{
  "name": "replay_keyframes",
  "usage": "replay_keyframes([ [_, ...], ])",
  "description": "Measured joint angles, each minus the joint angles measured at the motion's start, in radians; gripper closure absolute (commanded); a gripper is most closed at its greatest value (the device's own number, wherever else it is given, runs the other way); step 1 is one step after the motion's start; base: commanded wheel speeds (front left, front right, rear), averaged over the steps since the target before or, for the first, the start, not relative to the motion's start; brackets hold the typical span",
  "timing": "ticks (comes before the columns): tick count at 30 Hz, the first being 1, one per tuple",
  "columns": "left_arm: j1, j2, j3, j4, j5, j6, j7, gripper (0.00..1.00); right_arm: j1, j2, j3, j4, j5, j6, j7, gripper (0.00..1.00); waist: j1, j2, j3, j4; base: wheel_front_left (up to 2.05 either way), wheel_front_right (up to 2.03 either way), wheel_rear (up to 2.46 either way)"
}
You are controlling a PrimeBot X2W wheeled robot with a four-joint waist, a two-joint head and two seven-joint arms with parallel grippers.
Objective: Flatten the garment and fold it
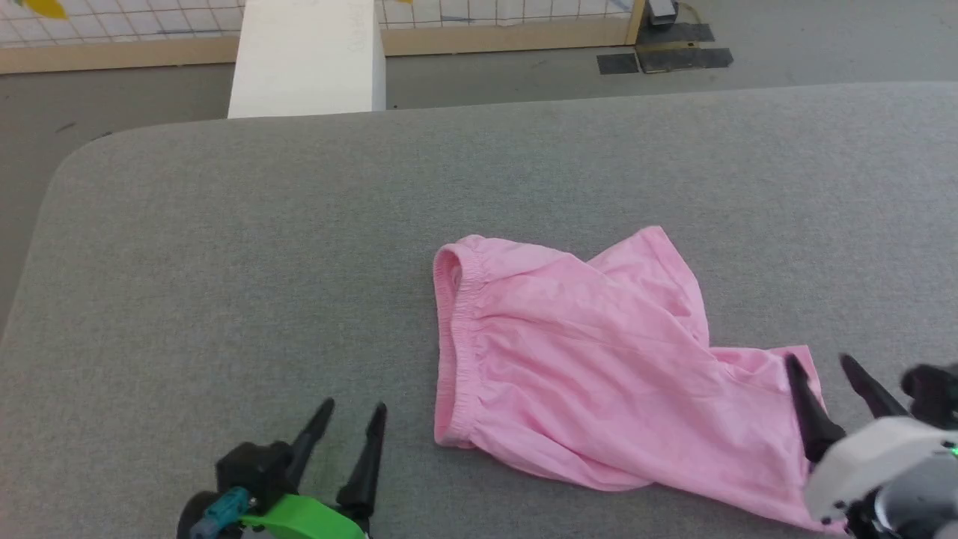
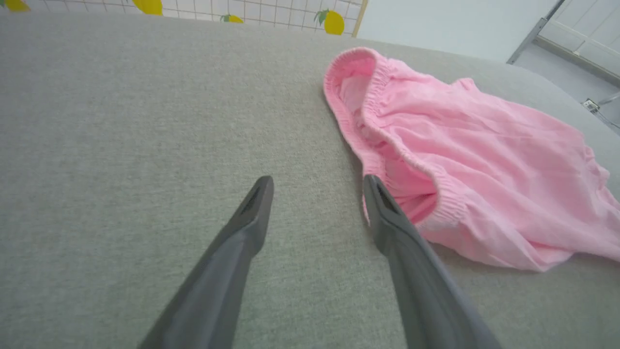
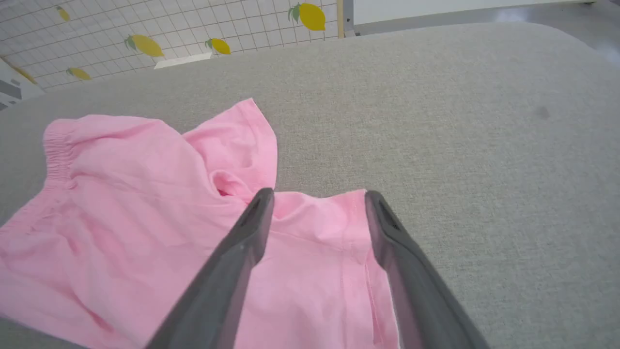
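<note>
The garment (image 1: 591, 359) is found rumpled on the grey padded surface (image 1: 299, 224), right of centre, with its waistband to the left. Nothing is gripped: the left gripper (image 1: 355, 408) is held apart beside the waistband's near end, the right gripper (image 1: 817, 361) apart over the near-right leg. Flattening is judged unfinished, and folding not yet begun

Head view looks down on the table (image 1: 224, 262); both wrist views skim it low, sharing the garment (image 1: 584, 359).
</note>
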Motion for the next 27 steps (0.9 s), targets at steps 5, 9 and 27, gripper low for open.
replay_keyframes([
  [5,-0.052,-0.020,0.019,0.005,0.050,0.024,-0.117,0.00,-0.124,-0.110,0.185,0.059,-0.019,0.000,-0.022,0.00,0.0000,0.0000,0.003,0.029,0.00,0.00,0.00],
  [9,-0.141,-0.062,0.013,0.050,0.097,0.038,-0.149,0.00,-0.236,-0.184,0.318,0.212,-0.017,0.000,0.053,0.00,0.0000,0.0000,0.011,0.059,0.00,0.00,0.00],
  [27,-0.261,-0.172,0.004,0.168,0.130,-0.018,-0.165,0.00,-0.756,-0.311,0.540,0.611,0.068,0.000,0.195,1.00,0.0001,0.0000,0.123,0.197,0.00,0.00,0.00],
])
